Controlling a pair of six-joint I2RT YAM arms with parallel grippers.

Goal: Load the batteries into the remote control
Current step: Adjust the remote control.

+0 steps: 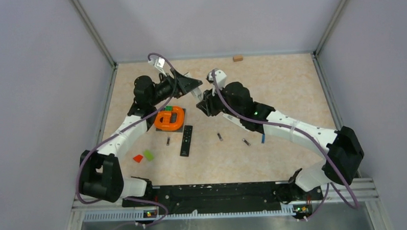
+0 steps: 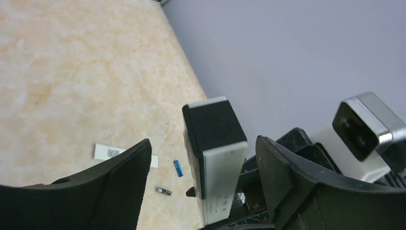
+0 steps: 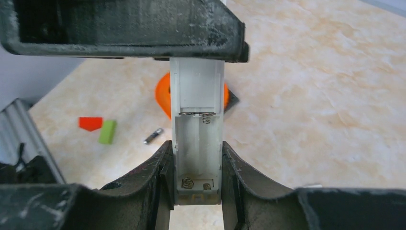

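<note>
A white remote control (image 3: 197,139) stands upright between my right gripper's (image 3: 197,148) fingers, which are shut on its sides. Its battery bay faces the camera, uncovered and empty, with springs at the bottom. In the left wrist view my left gripper (image 2: 203,143) is open around the remote's other end (image 2: 215,158), with a gap on each side. From above, both grippers meet at the remote (image 1: 195,95), above the table's middle. Three dark batteries (image 1: 168,141) (image 1: 220,137) (image 1: 246,141) and a blue one (image 1: 263,138) lie on the table. A black remote (image 1: 186,140) lies flat among them.
An orange ring-shaped object (image 1: 170,117) sits on a dark plate under the left arm. Red (image 1: 137,158) and green (image 1: 148,155) blocks lie front left. A brown block (image 1: 237,58) is by the back wall. A white printed strip (image 2: 107,152) lies near the blue battery (image 2: 178,168).
</note>
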